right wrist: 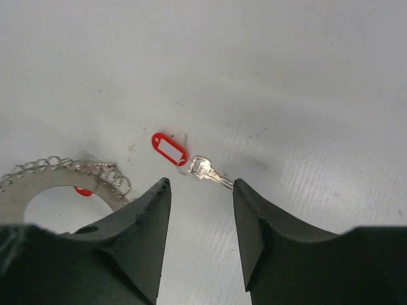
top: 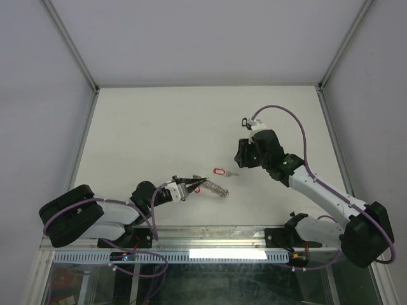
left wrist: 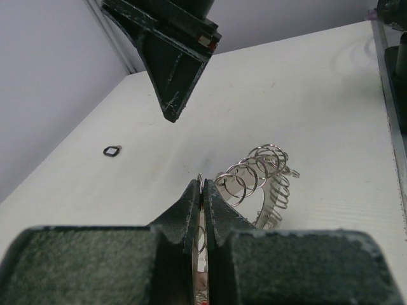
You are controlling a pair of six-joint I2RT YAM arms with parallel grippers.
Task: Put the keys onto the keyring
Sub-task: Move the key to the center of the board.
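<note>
The keyring [top: 217,189] is held up above the white table, a flat grey ring fringed with wire loops. My left gripper [top: 191,185] is shut on one wire loop [left wrist: 201,182] at its rim, and the rest of the keyring [left wrist: 264,175] stands up beyond the fingertips. A bit of red tag [top: 196,189] shows beside the tips. A silver key [right wrist: 208,171] with a red tag [right wrist: 169,149] lies flat on the table, apart from the keyring [right wrist: 54,184]. My right gripper [right wrist: 200,187] is open and empty, just above and short of this key [top: 232,173].
A second red piece [right wrist: 82,190] peeks from under the keyring's rim. A small black loop-shaped thing [left wrist: 112,150] lies on the table farther off. A dark finger of the right gripper [left wrist: 175,76] hangs into the top of the left wrist view. Walls enclose the table [top: 159,127].
</note>
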